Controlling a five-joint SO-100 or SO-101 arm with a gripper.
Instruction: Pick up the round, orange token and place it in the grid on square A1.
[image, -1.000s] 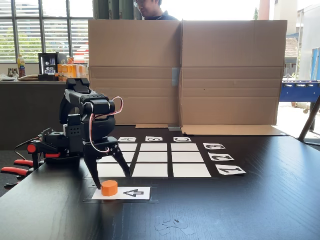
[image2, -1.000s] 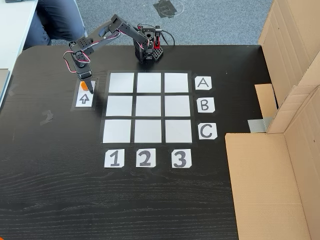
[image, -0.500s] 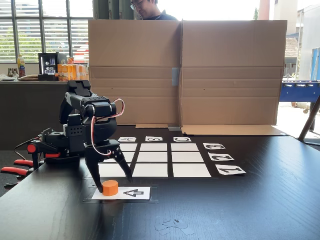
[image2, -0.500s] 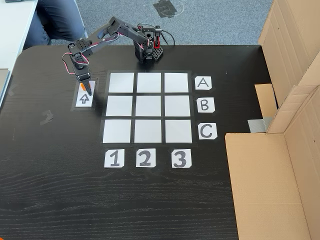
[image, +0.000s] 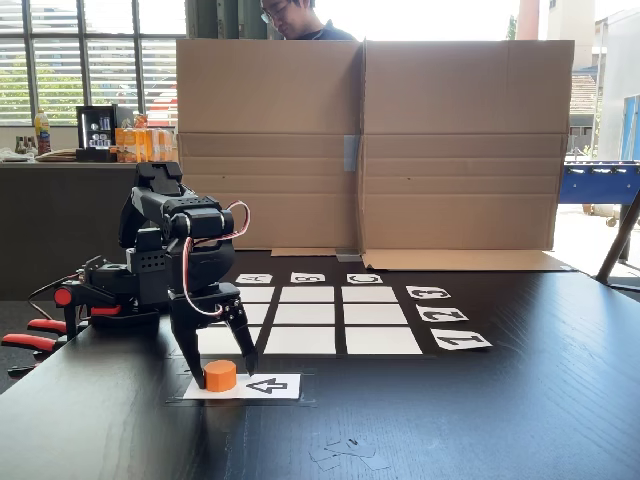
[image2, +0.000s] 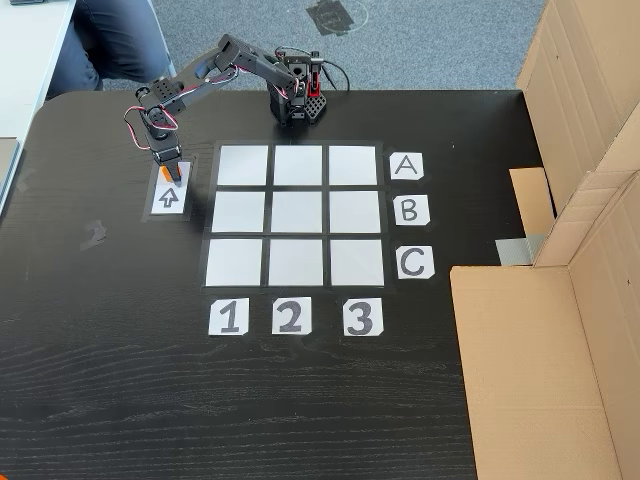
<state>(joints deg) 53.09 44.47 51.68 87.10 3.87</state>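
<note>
The orange token (image: 220, 375) stands on the end of the white arrow card (image: 262, 386) at the table's front left. My gripper (image: 223, 371) is open and points down, one finger on either side of the token with small gaps. From above, the gripper (image2: 172, 174) covers most of the token (image2: 163, 172), which shows as an orange sliver. The grid (image2: 296, 215) lies to the right of the arrow card (image2: 168, 199) in that view. Square A1 (image2: 243, 165) is its top-left cell and is bare. In the side-on fixed view, square A1 (image: 217, 341) sits just behind the gripper.
A tall cardboard wall (image: 370, 140) stands along the far edge, with a person (image: 300, 18) behind it. More cardboard (image2: 540, 330) takes up the right side seen from above. Red-handled clamps (image: 30, 340) hold the arm's base (image2: 297, 100). Scraps of tape (image: 345, 450) lie near the front edge.
The gripper has shifted over the token and its fingers have drawn closer together around it. The token has stayed on the arrow card.
</note>
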